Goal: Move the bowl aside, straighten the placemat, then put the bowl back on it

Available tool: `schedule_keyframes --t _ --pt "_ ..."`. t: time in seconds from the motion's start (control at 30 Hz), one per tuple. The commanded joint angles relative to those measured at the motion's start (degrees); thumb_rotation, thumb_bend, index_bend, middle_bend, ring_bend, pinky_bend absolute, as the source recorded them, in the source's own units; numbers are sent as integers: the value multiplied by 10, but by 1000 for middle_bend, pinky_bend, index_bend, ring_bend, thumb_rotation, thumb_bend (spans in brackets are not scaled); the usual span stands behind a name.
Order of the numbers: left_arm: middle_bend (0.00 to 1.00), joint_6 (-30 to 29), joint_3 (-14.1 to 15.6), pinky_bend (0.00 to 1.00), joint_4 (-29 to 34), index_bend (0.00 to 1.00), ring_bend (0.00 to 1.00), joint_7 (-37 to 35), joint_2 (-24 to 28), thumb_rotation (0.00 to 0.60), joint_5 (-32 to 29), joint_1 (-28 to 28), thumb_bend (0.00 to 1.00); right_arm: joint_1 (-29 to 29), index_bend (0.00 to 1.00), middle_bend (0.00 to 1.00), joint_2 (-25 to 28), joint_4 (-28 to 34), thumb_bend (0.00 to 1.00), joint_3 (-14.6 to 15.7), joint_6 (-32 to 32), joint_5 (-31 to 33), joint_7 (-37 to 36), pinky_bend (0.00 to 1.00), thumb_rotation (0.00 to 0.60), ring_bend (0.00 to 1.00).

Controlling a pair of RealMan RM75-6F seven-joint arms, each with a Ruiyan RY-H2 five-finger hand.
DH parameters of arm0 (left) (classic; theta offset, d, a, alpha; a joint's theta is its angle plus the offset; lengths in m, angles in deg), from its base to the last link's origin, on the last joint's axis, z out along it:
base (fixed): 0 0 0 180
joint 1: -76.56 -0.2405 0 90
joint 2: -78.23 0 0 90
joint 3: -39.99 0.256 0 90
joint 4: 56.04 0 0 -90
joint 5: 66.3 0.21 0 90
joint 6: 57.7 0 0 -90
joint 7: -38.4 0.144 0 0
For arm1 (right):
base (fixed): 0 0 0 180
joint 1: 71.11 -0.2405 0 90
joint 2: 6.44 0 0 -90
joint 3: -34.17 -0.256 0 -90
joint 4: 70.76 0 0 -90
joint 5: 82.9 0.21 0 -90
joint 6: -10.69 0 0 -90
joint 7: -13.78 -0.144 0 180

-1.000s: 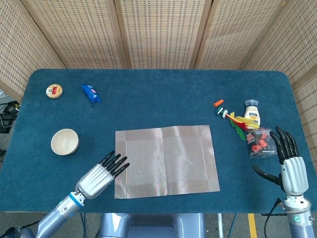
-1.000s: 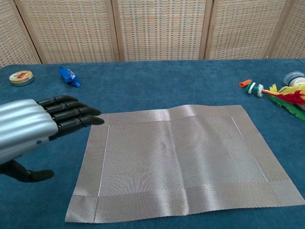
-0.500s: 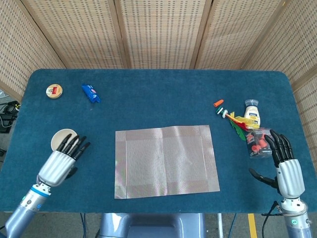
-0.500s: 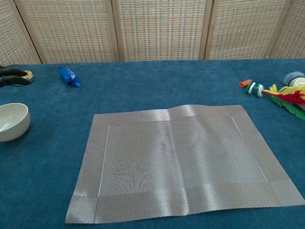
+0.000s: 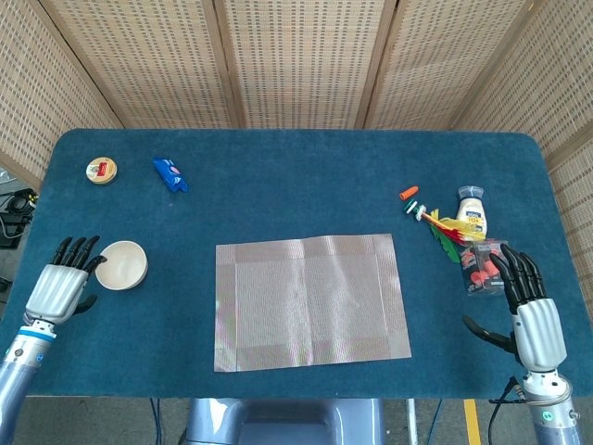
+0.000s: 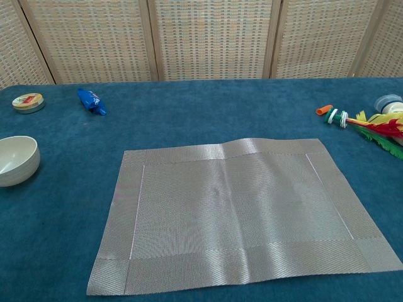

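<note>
The left hand (image 5: 60,287) has slid away from the placemat (image 5: 310,301) to the left side of the bowl (image 5: 121,264), fingers spread and holding nothing, while the right hand (image 5: 533,320) waits open by the table's (image 5: 296,176) right edge.

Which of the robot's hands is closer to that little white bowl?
Left. The left hand sits right beside the bowl; the right hand is far across the table, past the placemat.
</note>
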Motion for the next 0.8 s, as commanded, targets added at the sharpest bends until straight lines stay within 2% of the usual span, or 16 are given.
schedule_keyframes --t 0.03,0.53,0.8 --pt "0 16 -3 0 -31 265 0 -12 -23 600 -4 -3 239 0 76 0 0 -1 263 1 -1 -1 1 0 600 0" --pt "0 53 -32 0 -127 443 0 -22 -109 600 -5 18 260 0 75 0 -1 1 263 3 1 -5 5 0 600 0" --pt "0 54 -38 0 -144 601 0 -21 -132 600 3 25 268 1 76 0 -1 1 262 3 2 -4 4 0 600 0"
